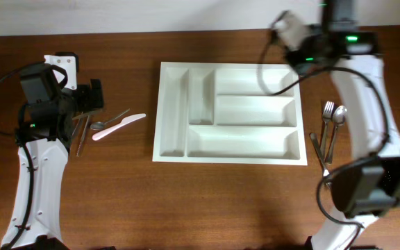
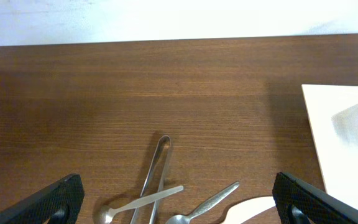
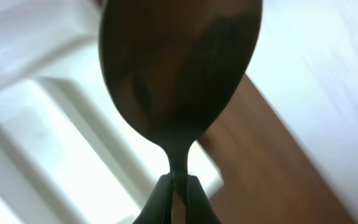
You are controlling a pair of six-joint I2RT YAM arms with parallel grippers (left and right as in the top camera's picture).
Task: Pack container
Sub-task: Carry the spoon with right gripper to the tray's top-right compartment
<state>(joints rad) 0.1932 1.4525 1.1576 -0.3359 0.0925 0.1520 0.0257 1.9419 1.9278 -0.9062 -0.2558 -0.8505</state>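
The white cutlery tray (image 1: pixel 160 111) lies in the middle of the table, its compartments bare. My right gripper (image 1: pixel 283 31) hangs above the tray's far right corner. In the right wrist view it (image 3: pixel 178 199) is shut on the neck of a metal spoon (image 3: pixel 179 68), whose bowl points away, over the tray (image 3: pixel 55 124). My left gripper (image 1: pixel 92 97) is open and empty, left of the tray. In the left wrist view its fingers (image 2: pixel 179 200) straddle tongs (image 2: pixel 155 177), two metal spoons (image 2: pixel 142 202) (image 2: pixel 210 202) and a white plastic knife (image 2: pixel 250 210).
The tongs (image 1: pixel 82 135), a spoon (image 1: pixel 106 122) and the white knife (image 1: pixel 120 126) lie left of the tray. A fork (image 1: pixel 327 114), a spoon (image 1: pixel 339 118) and a knife (image 1: pixel 318 149) lie right of it. The tray's corner shows in the left wrist view (image 2: pixel 347 143).
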